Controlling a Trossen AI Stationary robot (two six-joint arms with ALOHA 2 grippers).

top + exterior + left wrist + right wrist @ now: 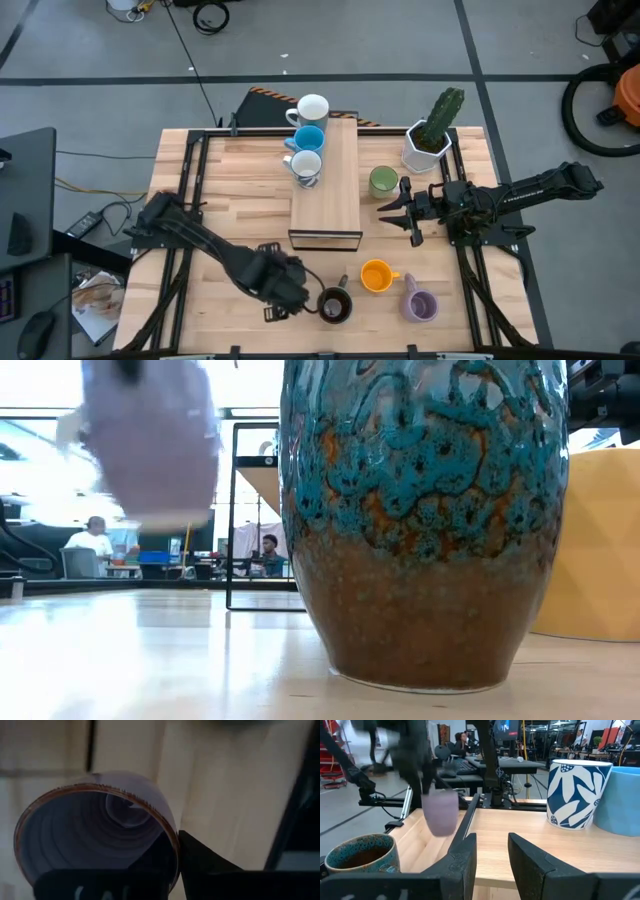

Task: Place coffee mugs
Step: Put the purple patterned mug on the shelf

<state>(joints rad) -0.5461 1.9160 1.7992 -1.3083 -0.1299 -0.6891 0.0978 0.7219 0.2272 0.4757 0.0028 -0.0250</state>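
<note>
- While the right gripper (408,213) waited with its fingers apart over the right side of the pale wooden slatted table (230,180), the left gripper (287,287) was the one at work near the front edge
- It was clamped on a small round lavender glazed ceramic mug (150,440), one finger inside the rim and the other outside, and held it clear of the table top
- A dark brown and teal glazed mug (335,305) stood just beside it, with an orange mug (375,275) and a second lavender mug (420,303) farther right
- Two white mugs and a blue one already stood on the raised wooden block (335,200)
- To my eye the held mug was stiff, smooth and likely slippery, light enough but liable to chip if knocked
- A pinch on the wall away from the handle looked the sound hold, and I would set it down gently
</note>
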